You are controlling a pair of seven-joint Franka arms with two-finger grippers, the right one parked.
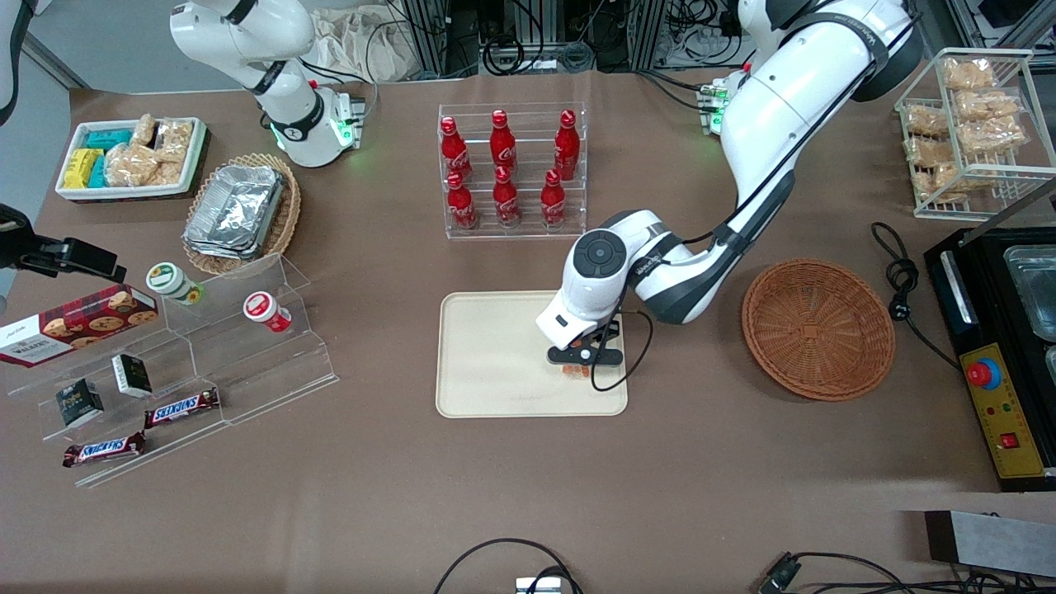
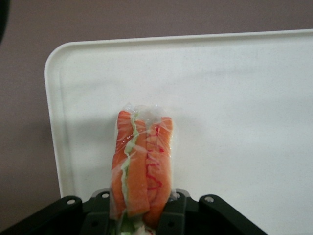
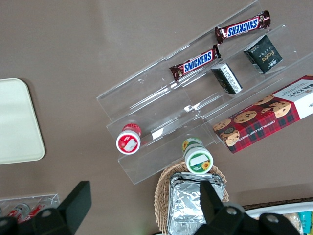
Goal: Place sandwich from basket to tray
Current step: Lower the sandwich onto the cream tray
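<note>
My gripper (image 1: 577, 340), jaws closed on the wrapped sandwich (image 2: 141, 166), hangs over the cream tray (image 1: 495, 363) near its corner toward the empty wicker basket (image 1: 817, 327), positioned, I judge, for release onto the tray.

Snickers bars (image 3: 195, 62), cookie box (image 3: 266, 120), tray (image 3: 17, 122)

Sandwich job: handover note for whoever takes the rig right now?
Gripper: shut on the sandwich, low over the tray, near the tray corner closest to the basket.
Sandwich: wrapped in clear film, held between the fingers; whether it touches the tray cannot be told.
Basket: no sandwich in it, beside the tray toward the working arm's end.
Done: pick and carry.
Left: set down, open, withdraw.
</note>
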